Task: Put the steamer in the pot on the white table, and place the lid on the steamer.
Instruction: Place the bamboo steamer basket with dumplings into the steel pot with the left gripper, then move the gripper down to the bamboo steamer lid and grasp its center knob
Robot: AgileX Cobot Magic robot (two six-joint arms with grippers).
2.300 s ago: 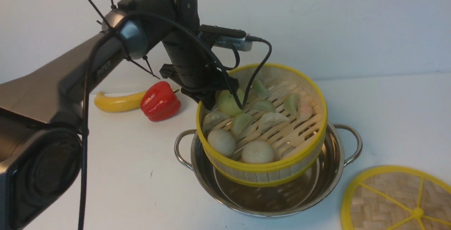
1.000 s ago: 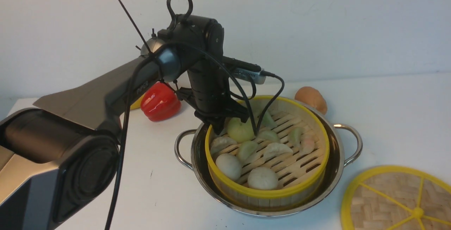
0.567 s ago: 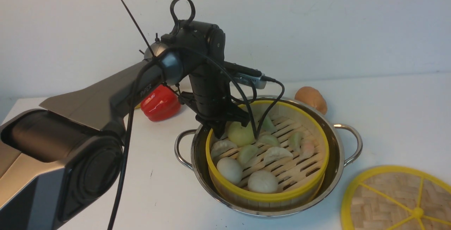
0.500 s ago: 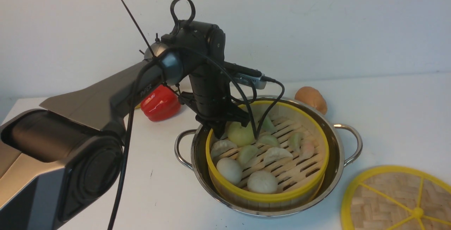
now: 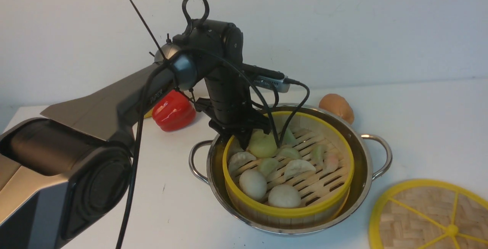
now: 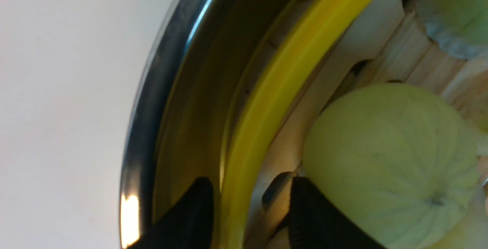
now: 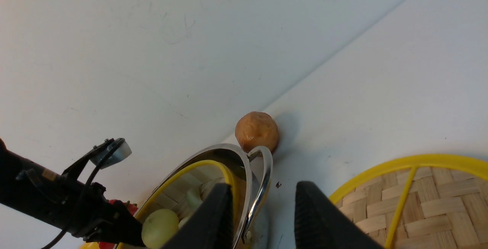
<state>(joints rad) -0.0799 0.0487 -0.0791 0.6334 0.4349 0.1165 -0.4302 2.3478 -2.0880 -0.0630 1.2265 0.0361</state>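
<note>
White table point(image 5: 427, 127), plain and flat, with open room right of the pot and along the near left. Shiny steel pot point(image 5: 364, 182), wide, shallow, loop-handled, mid-table. Inside it the steamer point(image 5: 289, 211), bamboo with yellow rims and slatted floor: held tilted above the pot moments ago, now seated within. Woven lid point(image 5: 419, 211) flat at the near right, apart from the pot. Left gripper point(image 6: 249, 203) parted, black fingers astride the steamer's far-left rim, not pinching. Right gripper point(image 7: 263, 207) parted too, holding nothing. Glossy red pepper point(image 5: 173, 110) behind the arm.
</note>
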